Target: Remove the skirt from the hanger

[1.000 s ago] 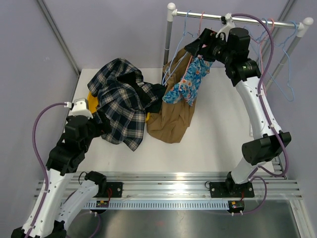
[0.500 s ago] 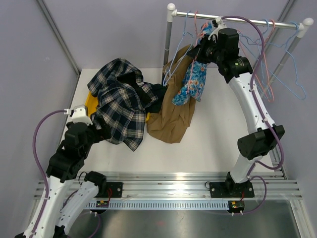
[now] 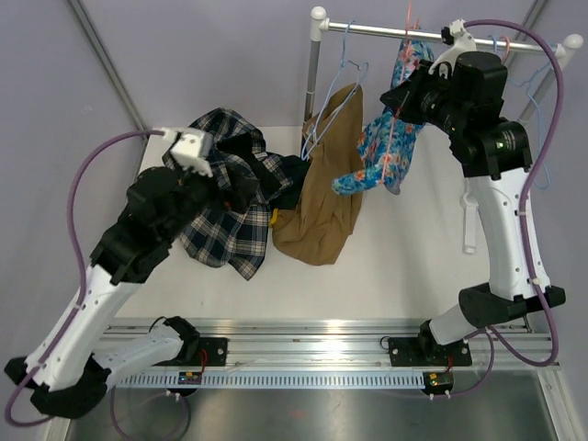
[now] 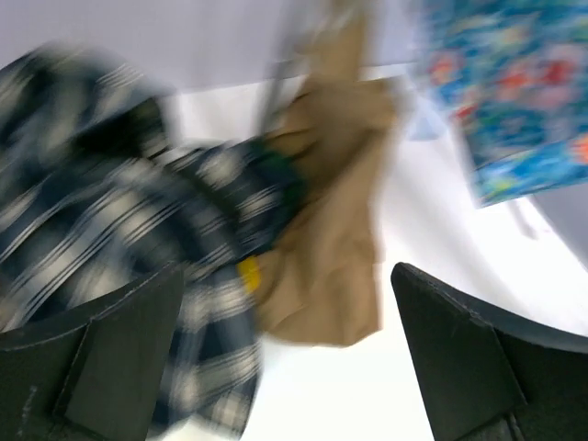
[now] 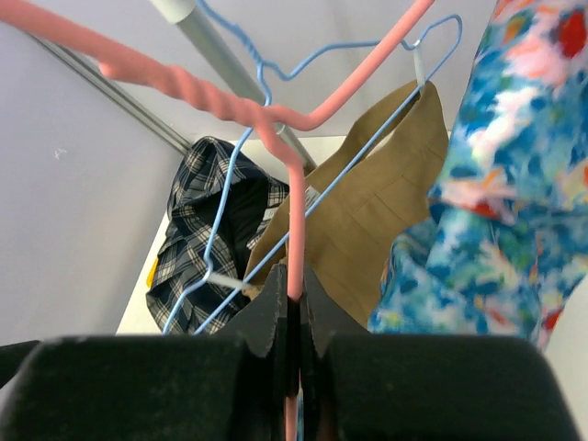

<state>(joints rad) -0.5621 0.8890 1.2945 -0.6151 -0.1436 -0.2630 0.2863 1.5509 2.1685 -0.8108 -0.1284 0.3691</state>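
The tan skirt (image 3: 329, 184) hangs from a light-blue wire hanger (image 3: 342, 72) on the rail, its hem resting on the table. In the right wrist view the skirt (image 5: 386, 202) and its hanger (image 5: 404, 101) lie beyond the fingers. My right gripper (image 3: 404, 96) is shut on a pink wire hanger (image 5: 296, 248) that carries the blue floral garment (image 3: 390, 147), just right of the skirt. My left gripper (image 3: 220, 188) is raised over the tartan garment (image 3: 225, 197) with its jaws wide open and nothing between them (image 4: 294, 367); the skirt (image 4: 331, 230) lies ahead of it.
The rail (image 3: 367, 28) stands on a white post (image 3: 314, 78) at the back. More blue and pink wire hangers (image 3: 537, 83) hang at its right end. The tartan garment is heaped at the left over something yellow (image 3: 274, 218). Grey walls close in both sides.
My right gripper closed on the pink hanger and carried it and the floral garment right, off the skirt. My left arm rose and swung forward over the tartan garment.
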